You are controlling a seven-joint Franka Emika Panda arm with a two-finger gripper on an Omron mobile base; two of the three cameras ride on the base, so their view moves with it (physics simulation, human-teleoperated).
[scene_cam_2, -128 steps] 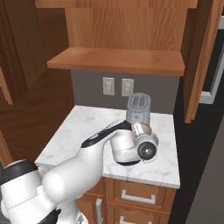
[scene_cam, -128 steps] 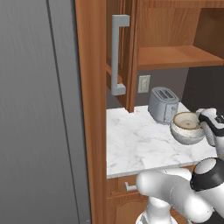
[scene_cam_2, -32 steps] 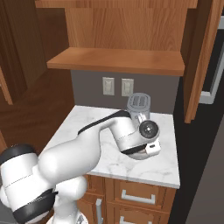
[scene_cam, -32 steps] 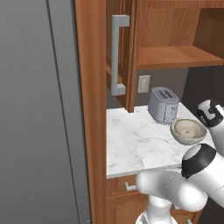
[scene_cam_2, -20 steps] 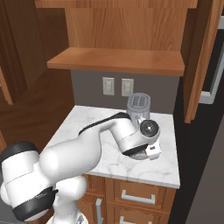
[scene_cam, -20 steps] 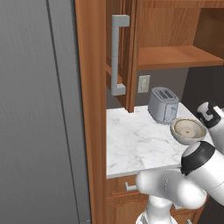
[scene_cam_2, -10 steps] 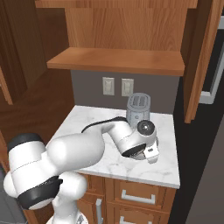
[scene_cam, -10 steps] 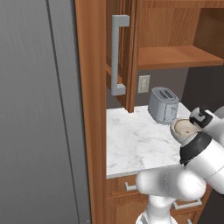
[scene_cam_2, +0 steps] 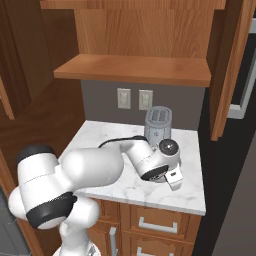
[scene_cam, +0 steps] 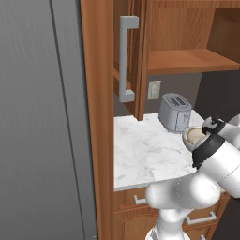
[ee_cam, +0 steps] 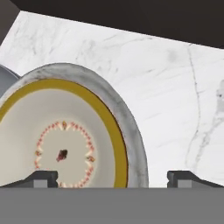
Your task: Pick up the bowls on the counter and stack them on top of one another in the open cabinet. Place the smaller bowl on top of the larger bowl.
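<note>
Two nested bowls, a cream one with a tan rim inside a larger mottled grey one, stand on the white marble counter (ee_cam: 166, 87). My gripper (ee_cam: 113, 178) is open and close over them. The bowls' right rims lie between the two dark fingertips (ee_cam: 43, 177), which stand far apart. In the left base view the bowls sit at the counter's right end, just in front of the toaster, with my hand (scene_cam: 213, 126) at their right side. The open cabinet's shelf (scene_cam: 187, 61) hangs above.
The grey toaster (scene_cam: 174, 111) stands by the back wall, just behind the bowls. The cabinet door with its grey bar handle (scene_cam: 124, 58) juts out on the left. A tall grey panel (scene_cam: 42, 117) closes off the far left. My arm (scene_cam_2: 100, 170) lies across the counter (scene_cam_2: 110, 145).
My hand has moved left and in toward the bowls, and the elbow has swung across the counter. The bowls have stayed in place.
</note>
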